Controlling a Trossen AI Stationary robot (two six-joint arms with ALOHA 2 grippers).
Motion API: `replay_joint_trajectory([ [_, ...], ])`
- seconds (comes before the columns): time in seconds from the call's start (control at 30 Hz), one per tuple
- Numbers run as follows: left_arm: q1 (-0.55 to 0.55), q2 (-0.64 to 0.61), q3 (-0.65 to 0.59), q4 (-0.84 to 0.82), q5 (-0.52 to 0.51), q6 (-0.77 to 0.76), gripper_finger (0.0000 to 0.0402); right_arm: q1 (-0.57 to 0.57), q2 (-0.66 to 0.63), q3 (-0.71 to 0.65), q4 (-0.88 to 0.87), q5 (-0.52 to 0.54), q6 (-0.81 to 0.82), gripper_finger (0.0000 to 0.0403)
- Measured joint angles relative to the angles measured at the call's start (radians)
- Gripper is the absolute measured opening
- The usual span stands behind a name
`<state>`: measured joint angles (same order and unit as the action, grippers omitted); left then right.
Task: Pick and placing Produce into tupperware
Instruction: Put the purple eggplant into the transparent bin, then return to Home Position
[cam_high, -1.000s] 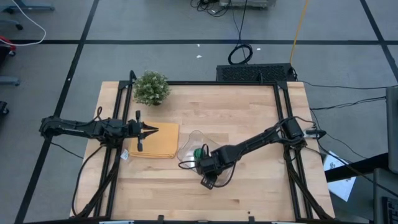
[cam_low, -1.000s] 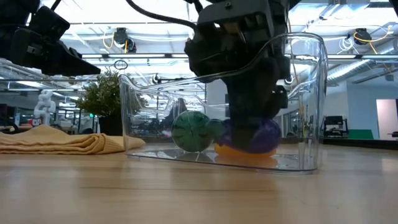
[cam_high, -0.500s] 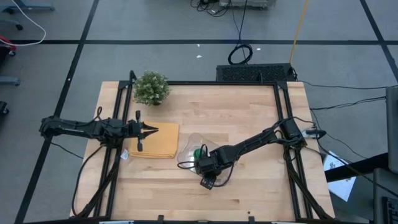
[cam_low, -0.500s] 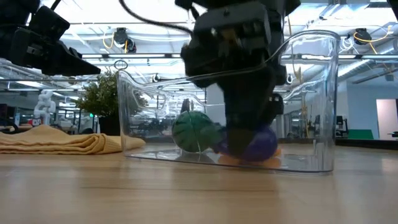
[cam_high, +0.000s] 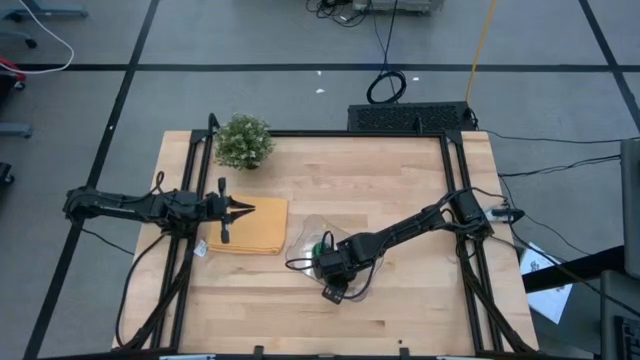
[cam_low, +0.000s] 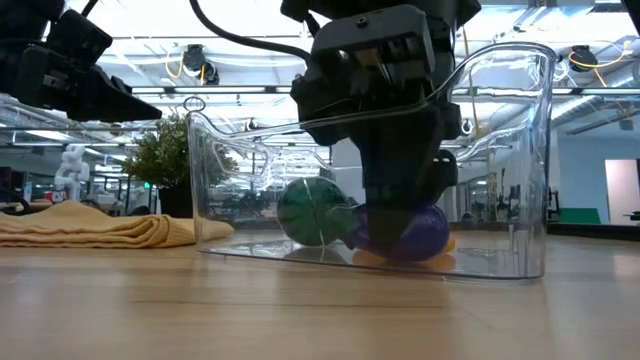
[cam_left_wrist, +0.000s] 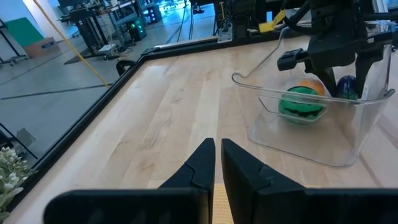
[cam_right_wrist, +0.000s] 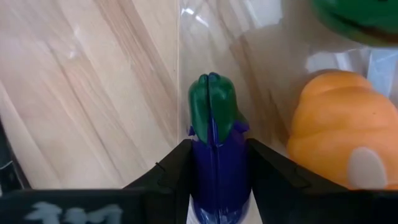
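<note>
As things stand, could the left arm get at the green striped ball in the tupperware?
Probably not cleanly. The left claw waits over the tan pad, but the right claw, shut on the blue-purple piece, fills the tupperware beside the green ball.

Green ball (cam_low: 310, 209), orange oval (cam_right_wrist: 341, 133), blue-purple piece (cam_right_wrist: 214, 163) w/ green cap.

A light wooden table (cam_high: 380, 190) carries the tupperware (cam_high: 310, 237), a tan pad (cam_high: 255, 225) and a potted plant (cam_high: 243, 141).

Green ball (cam_low: 310, 210), orange oval (cam_right_wrist: 339, 134) and blue-purple piece (cam_right_wrist: 216, 158) sit inside clear tupperware (cam_low: 500, 160).
</note>
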<state>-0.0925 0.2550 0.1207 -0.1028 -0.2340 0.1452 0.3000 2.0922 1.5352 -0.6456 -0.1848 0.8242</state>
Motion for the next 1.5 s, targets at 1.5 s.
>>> replay_joint_trajectory([
  [1.5, 0.0, 0.0, 0.0, -0.001, 0.0, 0.004, 0.0033, -0.018, -0.009, 0.231, -0.296, 0.156, -0.14, 0.0182],
])
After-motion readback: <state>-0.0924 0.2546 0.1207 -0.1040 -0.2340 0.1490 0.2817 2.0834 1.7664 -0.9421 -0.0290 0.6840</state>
